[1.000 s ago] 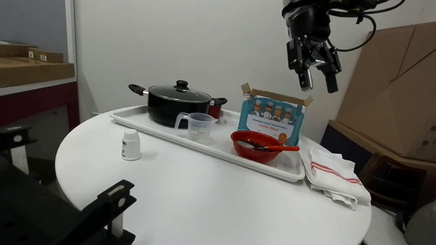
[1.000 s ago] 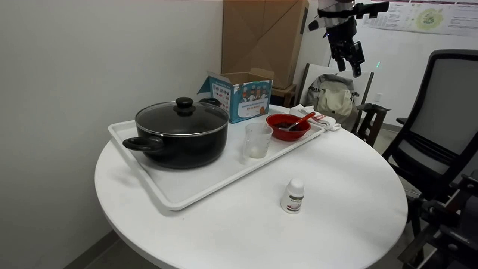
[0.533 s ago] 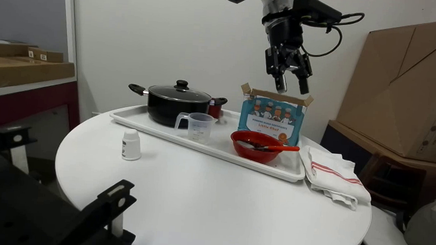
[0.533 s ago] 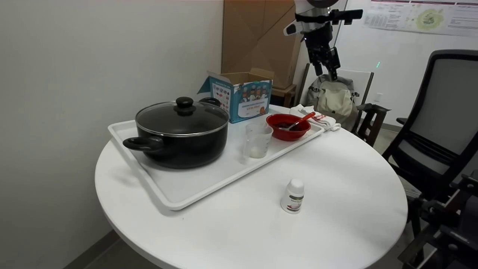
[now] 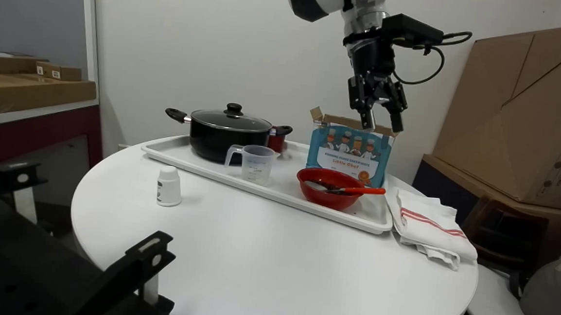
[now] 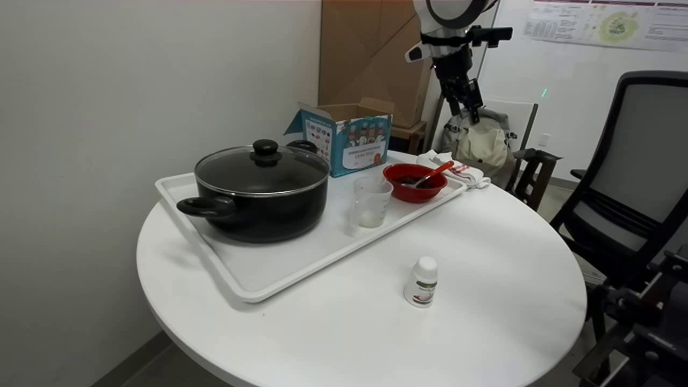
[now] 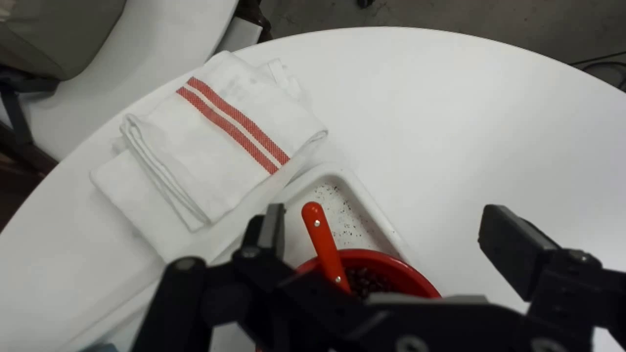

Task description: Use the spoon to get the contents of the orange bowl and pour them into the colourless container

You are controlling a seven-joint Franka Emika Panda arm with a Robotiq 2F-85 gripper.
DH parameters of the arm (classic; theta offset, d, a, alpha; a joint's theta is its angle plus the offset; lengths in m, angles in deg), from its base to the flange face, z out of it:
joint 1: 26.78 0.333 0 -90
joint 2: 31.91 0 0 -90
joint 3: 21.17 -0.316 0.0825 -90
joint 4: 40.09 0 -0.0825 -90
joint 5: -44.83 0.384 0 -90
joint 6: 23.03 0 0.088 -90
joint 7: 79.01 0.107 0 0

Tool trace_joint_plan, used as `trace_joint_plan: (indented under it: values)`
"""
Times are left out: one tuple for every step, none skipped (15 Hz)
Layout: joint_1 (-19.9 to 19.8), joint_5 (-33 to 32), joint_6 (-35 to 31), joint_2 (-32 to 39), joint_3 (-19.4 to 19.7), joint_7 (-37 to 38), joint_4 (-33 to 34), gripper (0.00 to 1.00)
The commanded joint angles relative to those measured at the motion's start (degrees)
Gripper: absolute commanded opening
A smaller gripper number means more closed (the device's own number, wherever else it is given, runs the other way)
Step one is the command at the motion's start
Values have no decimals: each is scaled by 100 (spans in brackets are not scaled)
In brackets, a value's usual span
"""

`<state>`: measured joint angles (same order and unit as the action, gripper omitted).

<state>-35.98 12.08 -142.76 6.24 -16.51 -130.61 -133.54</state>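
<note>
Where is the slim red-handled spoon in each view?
In an exterior view: spoon, right of centre, head in the shallow round red bowl.
In an exterior view: spoon, right of centre, just above mid-height.
Wrist view: spoon, just below centre, head hidden.
Shared landmark: folded white cloth with red stripes.

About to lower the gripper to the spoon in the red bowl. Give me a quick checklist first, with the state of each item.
1. Gripper open, holding nothing: ok.
2. Handle of the spoon sticking out past the rim of the bowl: ok.
3. Handle centred between the jaws in the wrist view: not ok, it shows nearer one side.
4. Dark bits in the bowl to scoop: ok.
5. Cup upright on the tray: ok.
6. Cup empty: cannot tell.
</note>
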Motion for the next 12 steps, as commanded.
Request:
trace_joint_plan:
  values:
    - [-84,54,9,391,104,-94,450,100]
    - [-81,18,-61,436,121,-48,454,100]
    - [-74,-2,-113,465,125,-26,471,100]
    - [-56,-18,-183,490,115,-12,483,100]
    - [-37,-32,-266,523,107,-4,499,100]
    - [-8,-53,-378,555,102,10,499,100]
    - [19,-69,-487,592,98,22,481,100]
    - [40,-79,-585,625,100,23,467,100]
    - [56,-91,-682,662,108,28,438,100]
    - [66,-96,-748,705,114,13,437,100]
    - [67,-107,-830,769,128,8,447,100]
    - [66,-123,-901,839,146,6,478,100]
